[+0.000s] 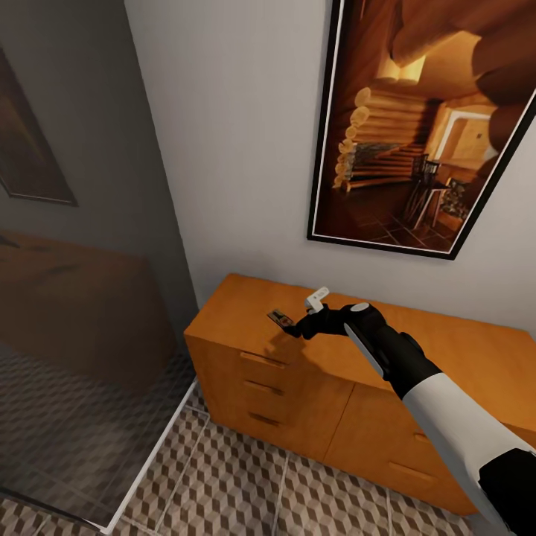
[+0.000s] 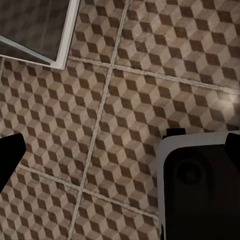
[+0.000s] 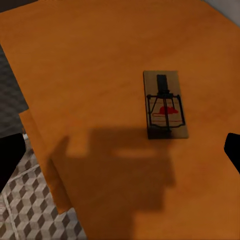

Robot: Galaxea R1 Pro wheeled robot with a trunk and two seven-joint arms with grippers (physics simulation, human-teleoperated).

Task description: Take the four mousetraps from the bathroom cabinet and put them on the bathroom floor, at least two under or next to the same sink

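One mousetrap [image 1: 281, 318], a small dark wooden rectangle with thin metal parts and a red mark, lies flat on the top of the orange-brown cabinet [image 1: 246, 298] near its left end. My right gripper [image 1: 298, 328] hovers just beside and above it, open. In the right wrist view the mousetrap [image 3: 165, 106] lies on the cabinet top [image 3: 90, 65] ahead of the spread fingertips [image 3: 9, 156], untouched, with the right gripper [image 3: 120, 150] casting a shadow onto its near end. My left gripper [image 2: 120, 150] hangs open over the cube-patterned bathroom floor [image 2: 125, 80], holding nothing.
A framed picture [image 1: 424, 126] hangs on the wall above the cabinet. A glass panel with a white frame [image 1: 149, 461] stands left of the cabinet on the tiled floor [image 1: 246, 484]. The robot's dark base [image 2: 200, 190] shows below the left gripper.
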